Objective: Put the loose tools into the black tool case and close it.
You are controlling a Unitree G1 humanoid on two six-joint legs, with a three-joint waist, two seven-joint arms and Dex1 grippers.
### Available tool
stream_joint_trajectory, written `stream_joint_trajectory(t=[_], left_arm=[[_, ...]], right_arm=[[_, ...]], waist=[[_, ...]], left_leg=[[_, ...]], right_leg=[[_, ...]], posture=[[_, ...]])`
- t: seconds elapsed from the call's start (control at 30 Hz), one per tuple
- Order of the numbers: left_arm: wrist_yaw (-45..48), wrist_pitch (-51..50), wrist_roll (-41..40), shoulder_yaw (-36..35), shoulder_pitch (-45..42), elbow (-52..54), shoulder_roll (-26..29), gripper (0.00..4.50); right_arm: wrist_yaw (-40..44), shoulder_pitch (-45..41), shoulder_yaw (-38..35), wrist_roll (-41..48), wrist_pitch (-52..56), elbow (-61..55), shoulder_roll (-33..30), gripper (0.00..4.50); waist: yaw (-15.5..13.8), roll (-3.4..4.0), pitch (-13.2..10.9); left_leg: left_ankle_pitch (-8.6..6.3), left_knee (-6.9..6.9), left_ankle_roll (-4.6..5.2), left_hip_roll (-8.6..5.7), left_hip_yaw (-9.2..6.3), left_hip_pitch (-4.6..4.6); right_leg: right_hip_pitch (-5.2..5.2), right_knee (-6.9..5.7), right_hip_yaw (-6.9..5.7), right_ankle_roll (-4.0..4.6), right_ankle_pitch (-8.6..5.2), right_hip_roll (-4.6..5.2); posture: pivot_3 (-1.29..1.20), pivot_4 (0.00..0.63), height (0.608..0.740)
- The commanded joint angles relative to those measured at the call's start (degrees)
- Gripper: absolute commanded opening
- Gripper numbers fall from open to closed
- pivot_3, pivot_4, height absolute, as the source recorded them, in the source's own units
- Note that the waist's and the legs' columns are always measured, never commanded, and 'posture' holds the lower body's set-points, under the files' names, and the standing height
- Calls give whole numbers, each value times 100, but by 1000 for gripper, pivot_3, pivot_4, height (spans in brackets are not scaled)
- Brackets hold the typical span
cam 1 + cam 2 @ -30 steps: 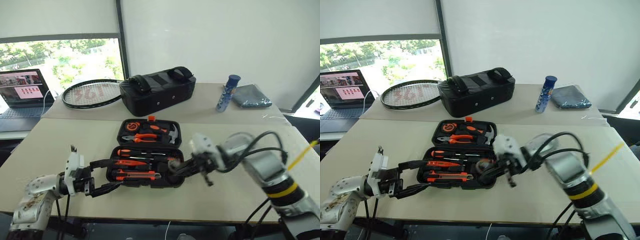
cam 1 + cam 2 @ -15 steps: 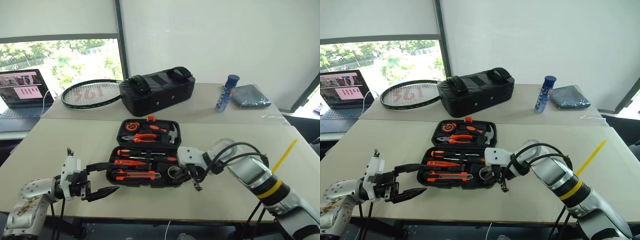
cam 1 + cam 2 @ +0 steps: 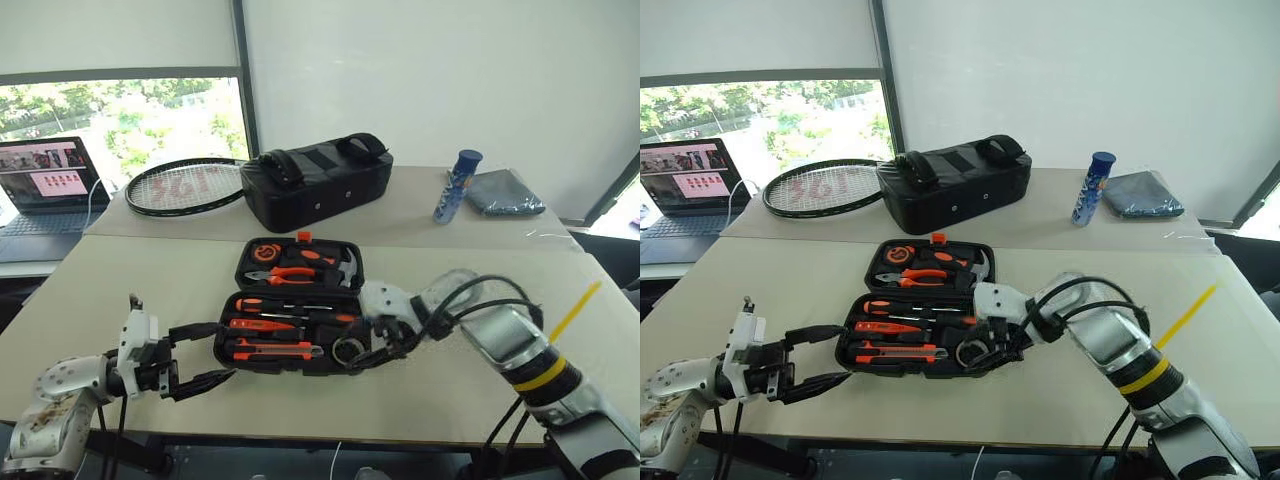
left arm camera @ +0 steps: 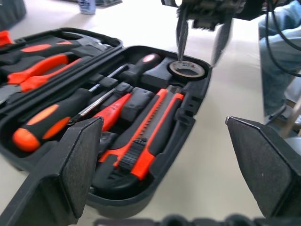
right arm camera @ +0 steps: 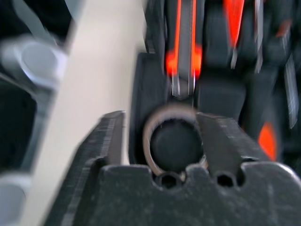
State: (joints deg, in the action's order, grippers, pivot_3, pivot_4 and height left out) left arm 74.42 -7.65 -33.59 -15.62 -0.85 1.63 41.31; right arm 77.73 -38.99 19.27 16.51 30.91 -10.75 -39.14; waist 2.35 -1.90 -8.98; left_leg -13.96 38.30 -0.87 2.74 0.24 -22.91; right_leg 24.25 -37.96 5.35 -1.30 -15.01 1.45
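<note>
The beige table (image 3: 130,275) carries the open black tool case (image 3: 290,318).

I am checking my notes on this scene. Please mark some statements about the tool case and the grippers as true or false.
1. The tool case lies open on the table. True.
2. The tape roll lies on the table beside the case. False: it sits in a corner of the case.
3. The left gripper holds a screwdriver. False: it is open and empty.
4. The right gripper is above the tape roll, jaws apart. True.
</note>
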Motion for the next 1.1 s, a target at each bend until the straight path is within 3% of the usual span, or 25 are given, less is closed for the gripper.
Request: stream_joint_trajectory(t=[0.03, 0.07, 0.17, 0.2, 0.37, 0.4, 0.57, 0.8, 1.1], left_arm=[[-529, -292, -97, -462, -235, -328, 150, 4500], [-692, -301, 27, -493, -305, -498, 172, 4500], [-1220, -269, 437, -481, -501, -958, 205, 4500], [-1473, -319, 557, -459, -598, -1050, 186, 3950], [-2458, -432, 994, -266, -1043, -1280, -92, 2249], [-2598, -466, 1100, -189, -1091, -1335, -146, 1838], [-3097, -649, 1455, 227, -1399, -1530, -495, 132], [-3097, -1139, 1634, 842, -1746, -1488, -792, 14], [-2153, -1042, 1472, 1235, -1193, -630, -601, 14]], right_arm=[[35, 621, -1255, 795, -295, -158, -215, 2965], [3, 871, -1394, 705, -535, -45, -309, 2965], [-165, 1475, -1621, 388, -1176, 291, -518, 2233], [-391, 1632, -1715, 247, -1445, 513, -478, 1826], [-1605, 1890, -1842, -670, -3090, 1800, -107, 174], [-1793, 1863, -1802, -823, -3345, 2033, -22, 0], [-2590, 1562, -1537, -1426, -4028, 2870, 448, 0], [-3011, 1174, -1134, -1775, -3843, 3160, 1061, 0], [-2626, 1750, -821, -1541, -3039, 1632, 1060, 0]], waist=[[-26, -4, -1], [-41, -5, 0], [-55, -7, 0], [-52, -6, 0], [18, -10, -2], [24, -9, -2], [32, -9, -2], [7, -8, -2], [-9, -6, -1]], left_leg=[[0, 1, 0, 0, -5, 0], [0, 1, 0, 0, -9, 2], [0, 2, 0, -5, -9, 6], [0, 1, 0, -6, -6, 5], [1, 2, -2, -6, -3, 9], [2, 2, -3, -6, -1, 9], [2, -4, -3, -6, 2, 13], [4, -2, -6, -9, -1, 8], [3, -3, -6, -12, -2, 4]], right_leg=[[-3, 1, -5, 0, 0, 0], [-8, 4, -10, 0, 0, 0], [-13, 4, -13, -1, -1, 6], [-10, 5, -9, -1, -1, 5], [-9, -7, 0, 0, 1, 1], [-7, -8, 4, 2, 4, 0], [-6, -9, 10, 3, 4, -2], [-3, -11, 12, 2, 8, 0], [-4, -6, 9, -1, 8, 8]], posture=[[0, 150, 740], [0, 150, 740], [0, 150, 740], [0, 150, 740], [0, 150, 740], [0, 150, 740], [0, 150, 740], [0, 150, 740], [0, 150, 740]])
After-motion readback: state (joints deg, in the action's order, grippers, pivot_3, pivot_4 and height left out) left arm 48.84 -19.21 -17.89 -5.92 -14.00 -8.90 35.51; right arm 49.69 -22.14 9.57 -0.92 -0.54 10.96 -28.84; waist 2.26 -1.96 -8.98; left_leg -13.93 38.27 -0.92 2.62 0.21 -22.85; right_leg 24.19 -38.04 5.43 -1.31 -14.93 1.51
